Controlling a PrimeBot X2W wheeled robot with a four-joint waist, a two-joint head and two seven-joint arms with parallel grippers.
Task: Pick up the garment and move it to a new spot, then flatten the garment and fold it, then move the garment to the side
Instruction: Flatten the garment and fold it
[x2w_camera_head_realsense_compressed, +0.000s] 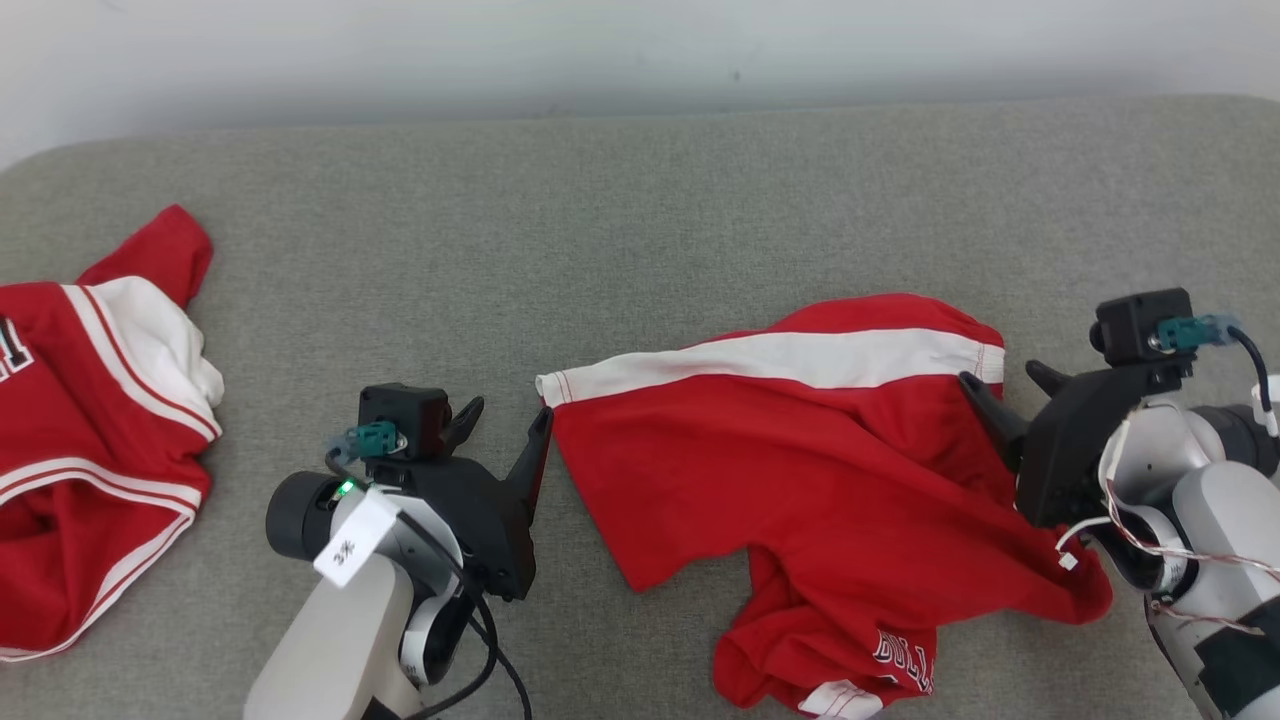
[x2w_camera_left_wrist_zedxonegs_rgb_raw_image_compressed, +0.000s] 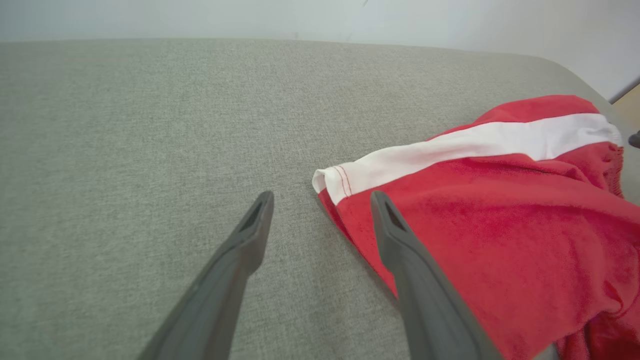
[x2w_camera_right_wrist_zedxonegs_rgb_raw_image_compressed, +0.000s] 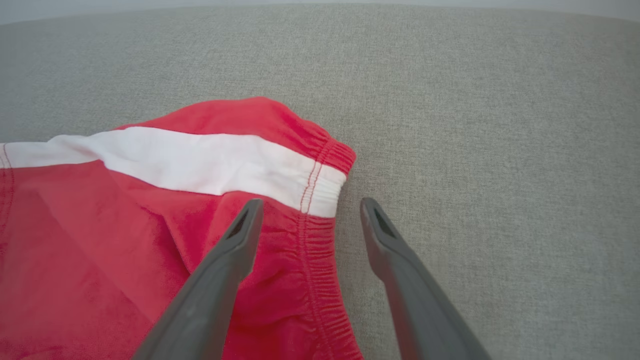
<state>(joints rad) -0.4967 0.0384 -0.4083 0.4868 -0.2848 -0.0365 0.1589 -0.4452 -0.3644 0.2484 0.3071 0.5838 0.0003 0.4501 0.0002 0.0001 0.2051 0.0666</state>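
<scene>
Your jaws stand spread at both ends of the red shorts (x2w_camera_head_realsense_compressed: 800, 450).
Head view: they lie lower centre-right on the grey cushion (x2w_camera_head_realsense_compressed: 640, 200); left gripper (x2w_camera_head_realsense_compressed: 510, 412) at the hem (x2w_camera_head_realsense_compressed: 552, 386), right gripper (x2w_camera_head_realsense_compressed: 1000, 375) at the waistband (x2w_camera_head_realsense_compressed: 990, 355), probably to pull them flat. Left wrist view: fingers straddle the hem corner. Right wrist view: fingers straddle the waistband, pinching nothing.

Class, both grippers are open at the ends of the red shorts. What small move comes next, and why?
Probably close both: the left gripper straddles the hem corner, the right gripper the waistband, and the shorts lie rumpled.
</scene>
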